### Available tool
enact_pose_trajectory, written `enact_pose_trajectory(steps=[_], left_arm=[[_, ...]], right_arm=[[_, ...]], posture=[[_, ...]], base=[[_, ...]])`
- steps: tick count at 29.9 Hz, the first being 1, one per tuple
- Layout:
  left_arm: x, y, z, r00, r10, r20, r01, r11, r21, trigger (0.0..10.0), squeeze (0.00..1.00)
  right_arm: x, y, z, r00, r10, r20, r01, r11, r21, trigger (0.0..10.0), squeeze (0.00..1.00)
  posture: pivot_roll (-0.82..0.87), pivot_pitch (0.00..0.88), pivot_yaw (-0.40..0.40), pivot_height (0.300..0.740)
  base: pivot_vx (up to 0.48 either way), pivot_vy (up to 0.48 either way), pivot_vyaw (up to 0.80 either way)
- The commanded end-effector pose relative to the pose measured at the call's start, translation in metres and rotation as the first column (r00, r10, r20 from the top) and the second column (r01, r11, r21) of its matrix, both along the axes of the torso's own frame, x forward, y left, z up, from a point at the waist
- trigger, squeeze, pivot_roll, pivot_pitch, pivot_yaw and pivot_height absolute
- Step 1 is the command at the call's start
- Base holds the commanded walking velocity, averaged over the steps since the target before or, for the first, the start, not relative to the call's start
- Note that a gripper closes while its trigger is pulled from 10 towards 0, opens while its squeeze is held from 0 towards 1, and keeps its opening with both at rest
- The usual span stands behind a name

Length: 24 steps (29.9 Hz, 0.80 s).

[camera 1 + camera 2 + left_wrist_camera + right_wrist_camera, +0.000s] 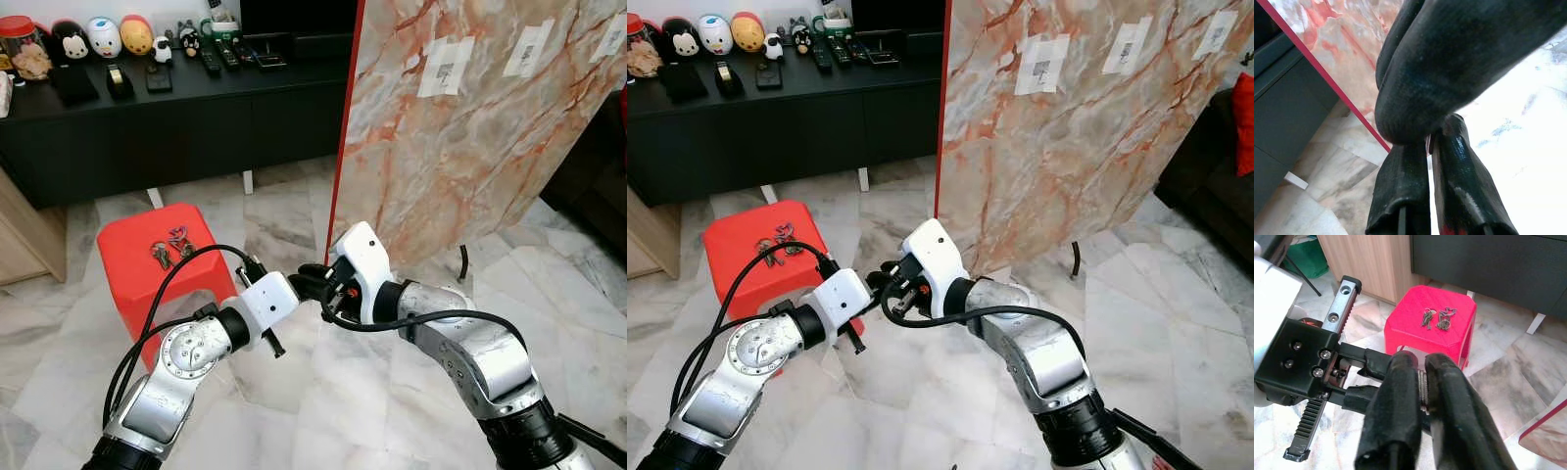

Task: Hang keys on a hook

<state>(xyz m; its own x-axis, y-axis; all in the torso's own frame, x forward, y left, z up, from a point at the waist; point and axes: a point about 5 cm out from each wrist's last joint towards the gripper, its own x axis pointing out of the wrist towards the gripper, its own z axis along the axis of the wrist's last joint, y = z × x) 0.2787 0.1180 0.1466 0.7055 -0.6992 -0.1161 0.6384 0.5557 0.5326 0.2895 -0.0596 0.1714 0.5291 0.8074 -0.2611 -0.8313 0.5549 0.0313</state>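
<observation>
Red stool [157, 257] left of centre, keys [171, 246] lying loose on its top. Left gripper [312, 284] and right gripper [306, 279] meeting fingertip to fingertip mid-frame, both pairs of black fingers pressed together, holding a small ribbed metal thing. Marble-patterned panel [470, 117] leaning at upper right; black cabinet [176, 122] across the top left.

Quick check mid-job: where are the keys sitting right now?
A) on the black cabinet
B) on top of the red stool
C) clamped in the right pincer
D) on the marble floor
B: the keys lie loose on the flat top of the red stool, ahead of both pincers, which meet fingertip to fingertip short of it.
</observation>
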Motion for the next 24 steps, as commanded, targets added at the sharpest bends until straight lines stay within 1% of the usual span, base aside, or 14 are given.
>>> enact_pose_trajectory(steps=[1,15,17,18,19,20,21,22,24], left_arm=[[-0.001,-0.003,0.003,1.0,-0.007,0.008,0.007,1.0,-0.007,10.0,0.0],[0.0,0.0,0.003,1.0,0.007,0.011,-0.007,1.0,0.002,10.0,0.0],[0.0,0.0,0.003,1.0,0.009,0.01,-0.009,1.0,-0.001,10.0,0.0],[0.002,0.001,0.005,1.0,0.024,0.008,-0.023,0.999,-0.035,10.0,0.0],[0.003,0.002,0.008,0.999,0.035,-0.003,-0.035,0.997,-0.074,10.0,1.0],[0.004,0.003,0.01,0.999,0.042,-0.011,-0.042,0.994,-0.101,10.0,1.0],[0.004,0.003,0.01,0.999,0.042,-0.011,-0.042,0.994,-0.101,10.0,1.0],[0.004,0.005,0.011,0.999,0.045,-0.017,-0.046,0.992,-0.118,10.0,1.0],[0.002,0.007,0.011,0.998,0.029,-0.052,-0.036,0.99,-0.134,10.0,1.0]], right_arm=[[-0.002,0.002,-0.002,1.0,0.016,-0.008,-0.016,1.0,-0.004,0.0,0.0],[0.0,0.001,-0.001,1.0,0.004,-0.002,-0.004,1.0,-0.009,0.0,0.0],[0.0,0.001,-0.001,1.0,0.003,-0.001,-0.003,1.0,-0.011,0.0,0.0],[0.001,0.0,-0.001,1.0,0.0,0.001,0.0,1.0,-0.012,0.0,0.0],[0.001,0.0,-0.001,1.0,-0.004,0.002,0.004,1.0,-0.013,0.0,0.0],[0.002,-0.001,-0.001,1.0,-0.006,0.003,0.006,1.0,-0.014,0.0,0.0],[0.002,-0.001,-0.001,1.0,-0.006,0.003,0.006,1.0,-0.014,0.0,0.0],[0.002,-0.001,-0.001,1.0,-0.007,0.004,0.007,1.0,-0.015,0.0,0.0],[0.003,-0.001,0.0,1.0,-0.008,0.007,0.008,1.0,-0.017,0.0,0.0]], posture=[[0.13,0.126,-0.124,0.74],[0.13,0.128,-0.123,0.74],[0.13,0.128,-0.123,0.74],[0.13,0.128,-0.124,0.74],[0.13,0.129,-0.124,0.74],[0.13,0.129,-0.124,0.74],[0.13,0.129,-0.124,0.74],[0.13,0.129,-0.123,0.74],[0.13,0.129,-0.123,0.74]], base=[[0.0,0.0,0.0],[0.0,0.0,0.0],[0.0,0.0,0.0],[0.0,0.0,0.0],[0.0,0.0,0.0],[0.0,0.0,0.0],[0.0,0.0,0.0],[0.0,0.0,0.0],[0.0,0.0,0.0]])
